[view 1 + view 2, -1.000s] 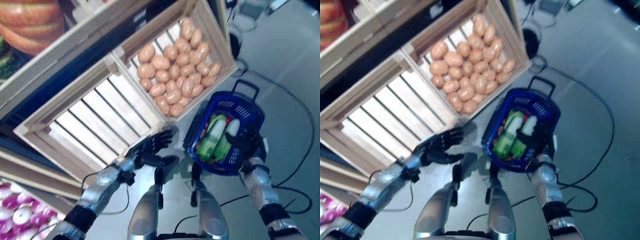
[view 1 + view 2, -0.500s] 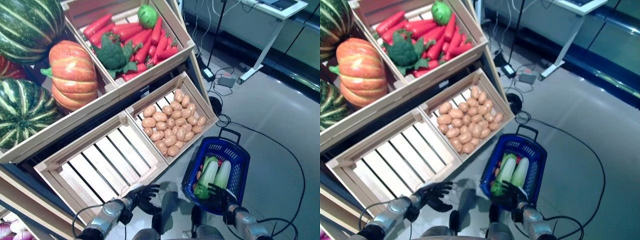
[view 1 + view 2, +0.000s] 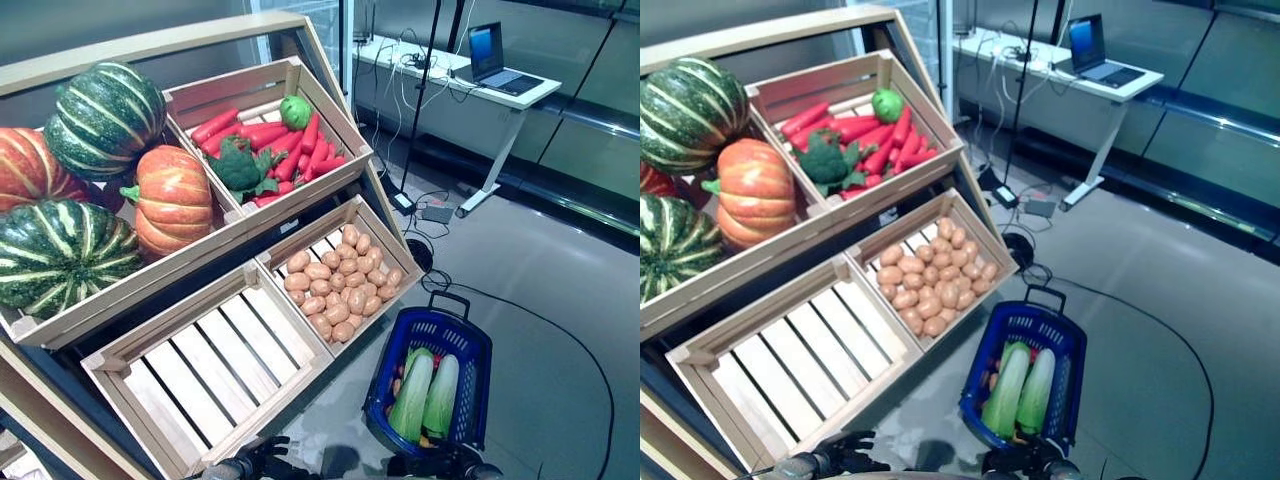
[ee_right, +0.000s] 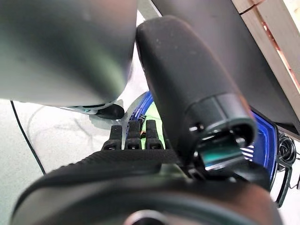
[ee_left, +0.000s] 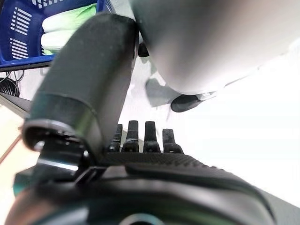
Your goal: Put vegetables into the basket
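The blue plastic basket (image 3: 481, 345) stands on the floor to the right of the wooden stand. Two long pale green cabbages (image 3: 412, 395) lie side by side in it, with small red and orange pieces under them. My left hand (image 3: 262, 462) is low in front of the stand's lowest crate, open and empty; its fingers (image 5: 149, 136) are straight in the left wrist view. My right hand (image 3: 440, 466) is just at the basket's near rim, open and empty, with its fingers (image 4: 133, 137) straight. The basket also shows past each hand (image 5: 18, 28) (image 4: 267, 140).
The wooden stand (image 3: 215, 370) of tilted crates and shelves rises on the left and centre. A white desk (image 3: 480, 95) with a laptop stands at the back right. Grey floor (image 3: 560, 260) spreads to the right of the basket.
The camera has swung upward, so the whole picture has shifted and both hands now sit at the bottom edge. The basket and the cabbages in it have not moved.
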Tool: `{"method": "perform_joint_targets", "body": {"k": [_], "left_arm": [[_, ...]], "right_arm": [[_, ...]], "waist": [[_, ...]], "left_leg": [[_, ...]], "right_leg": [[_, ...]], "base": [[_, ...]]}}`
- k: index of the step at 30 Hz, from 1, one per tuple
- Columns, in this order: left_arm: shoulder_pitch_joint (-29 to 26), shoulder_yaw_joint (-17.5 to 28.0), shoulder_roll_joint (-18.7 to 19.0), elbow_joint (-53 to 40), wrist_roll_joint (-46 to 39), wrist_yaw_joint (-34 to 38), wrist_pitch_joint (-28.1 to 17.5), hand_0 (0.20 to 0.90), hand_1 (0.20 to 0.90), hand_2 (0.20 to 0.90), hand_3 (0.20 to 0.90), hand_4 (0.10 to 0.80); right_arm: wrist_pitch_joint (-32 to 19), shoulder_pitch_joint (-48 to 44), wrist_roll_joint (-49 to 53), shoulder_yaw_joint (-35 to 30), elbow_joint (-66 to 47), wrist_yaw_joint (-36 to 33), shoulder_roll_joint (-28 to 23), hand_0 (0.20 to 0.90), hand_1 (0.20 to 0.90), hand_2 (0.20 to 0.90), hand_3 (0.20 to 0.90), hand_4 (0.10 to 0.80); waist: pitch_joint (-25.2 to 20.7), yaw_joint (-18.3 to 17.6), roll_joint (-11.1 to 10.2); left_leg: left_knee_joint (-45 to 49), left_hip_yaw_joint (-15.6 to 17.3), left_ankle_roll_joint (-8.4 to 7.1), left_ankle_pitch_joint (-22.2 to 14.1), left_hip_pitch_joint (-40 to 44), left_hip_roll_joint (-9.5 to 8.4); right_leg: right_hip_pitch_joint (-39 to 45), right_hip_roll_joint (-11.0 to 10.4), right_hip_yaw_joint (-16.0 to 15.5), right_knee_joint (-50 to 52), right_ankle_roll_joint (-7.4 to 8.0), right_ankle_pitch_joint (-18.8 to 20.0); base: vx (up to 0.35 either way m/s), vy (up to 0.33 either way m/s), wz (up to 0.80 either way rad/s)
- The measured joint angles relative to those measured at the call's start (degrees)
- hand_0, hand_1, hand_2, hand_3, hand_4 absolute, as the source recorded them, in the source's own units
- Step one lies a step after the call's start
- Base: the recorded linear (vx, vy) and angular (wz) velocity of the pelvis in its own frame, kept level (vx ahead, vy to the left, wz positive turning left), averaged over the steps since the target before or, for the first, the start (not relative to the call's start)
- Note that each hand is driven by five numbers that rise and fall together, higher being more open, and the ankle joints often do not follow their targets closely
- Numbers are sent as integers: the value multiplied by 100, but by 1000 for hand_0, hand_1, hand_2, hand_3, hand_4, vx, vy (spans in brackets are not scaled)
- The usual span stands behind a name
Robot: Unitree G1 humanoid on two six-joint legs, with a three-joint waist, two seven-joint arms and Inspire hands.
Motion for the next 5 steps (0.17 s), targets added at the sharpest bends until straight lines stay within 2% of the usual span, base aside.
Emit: {"method": "perform_joint_targets", "body": {"k": [5], "left_arm": [[-10,5,-46,91,12,121,37,900,900,900,900,800]], "right_arm": [[0,15,5,-4,3,0,0,900,900,900,900,800]], "waist": [[-36,-8,5]], "left_leg": [[0,17,-3,2,29,12]], "right_leg": [[26,12,-2,0,-7,6]], "base": [[30,-2,-2]]}}
